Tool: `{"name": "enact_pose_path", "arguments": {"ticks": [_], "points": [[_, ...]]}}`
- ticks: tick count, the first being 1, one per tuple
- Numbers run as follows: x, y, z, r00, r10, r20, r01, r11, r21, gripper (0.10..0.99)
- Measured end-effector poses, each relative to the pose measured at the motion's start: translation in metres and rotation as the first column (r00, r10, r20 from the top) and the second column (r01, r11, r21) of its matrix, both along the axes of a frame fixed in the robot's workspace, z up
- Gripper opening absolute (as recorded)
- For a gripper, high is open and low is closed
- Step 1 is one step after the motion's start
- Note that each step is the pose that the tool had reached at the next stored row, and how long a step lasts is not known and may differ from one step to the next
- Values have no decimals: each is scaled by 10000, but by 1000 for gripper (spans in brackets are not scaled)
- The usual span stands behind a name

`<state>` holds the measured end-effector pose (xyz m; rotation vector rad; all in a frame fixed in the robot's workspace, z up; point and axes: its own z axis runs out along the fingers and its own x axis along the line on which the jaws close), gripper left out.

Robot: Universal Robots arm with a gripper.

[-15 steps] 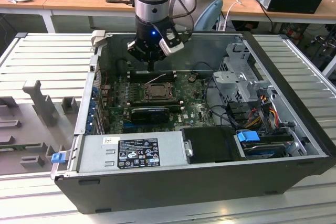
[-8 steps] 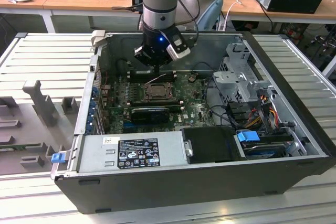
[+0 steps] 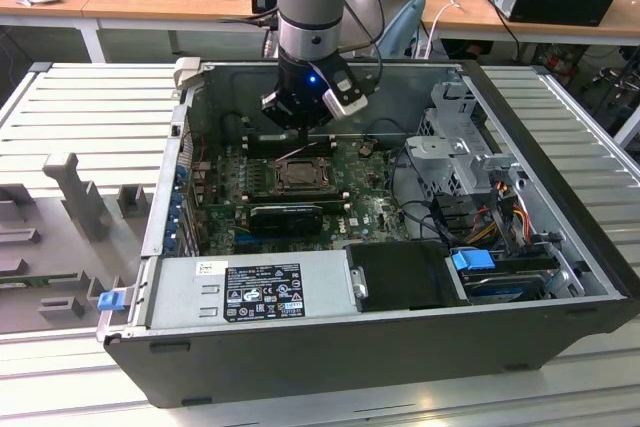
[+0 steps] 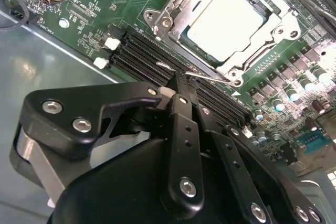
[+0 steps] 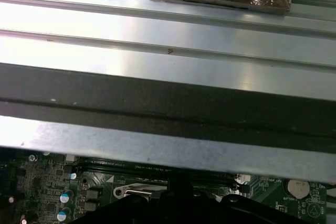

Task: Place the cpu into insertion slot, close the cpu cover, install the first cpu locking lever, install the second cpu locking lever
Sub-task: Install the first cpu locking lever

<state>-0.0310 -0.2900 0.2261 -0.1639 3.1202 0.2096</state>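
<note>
Exterior view, case: an open computer case [image 3: 400,347] lies on a ribbed metal table [image 3: 90,97], with the green motherboard [image 3: 370,209] inside.
Exterior view, claw: the gripper [image 3: 300,119] hangs low over the far part of the board, just beyond the insertion slot [image 3: 297,159].
Second wrist view, chip: the cpu [image 4: 226,18] lies flat in the insertion slot [image 4: 159,20], silver top up.
Second wrist view, cover: the cpu cover [image 4: 283,31] lies down around the chip, framing it.
Second wrist view, claw: the gripper [image 4: 182,80] has its fingers drawn together with no gap showing. The tips sit at a thin wire lever [image 4: 207,74] along the socket's edge, beside the black memory slots [image 4: 139,51]. I cannot tell whether the wire is pinched.
First wrist view, surroundings: the table [image 5: 157,30] lies beyond the dark case wall [image 5: 157,103].
</note>
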Motion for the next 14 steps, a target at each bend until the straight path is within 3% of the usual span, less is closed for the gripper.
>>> {"name": "enact_pose_path", "arguments": {"ticks": [14], "points": [[21, 0, -34, 10000, 47, 1, -47, 10000, -38, 106]]}}
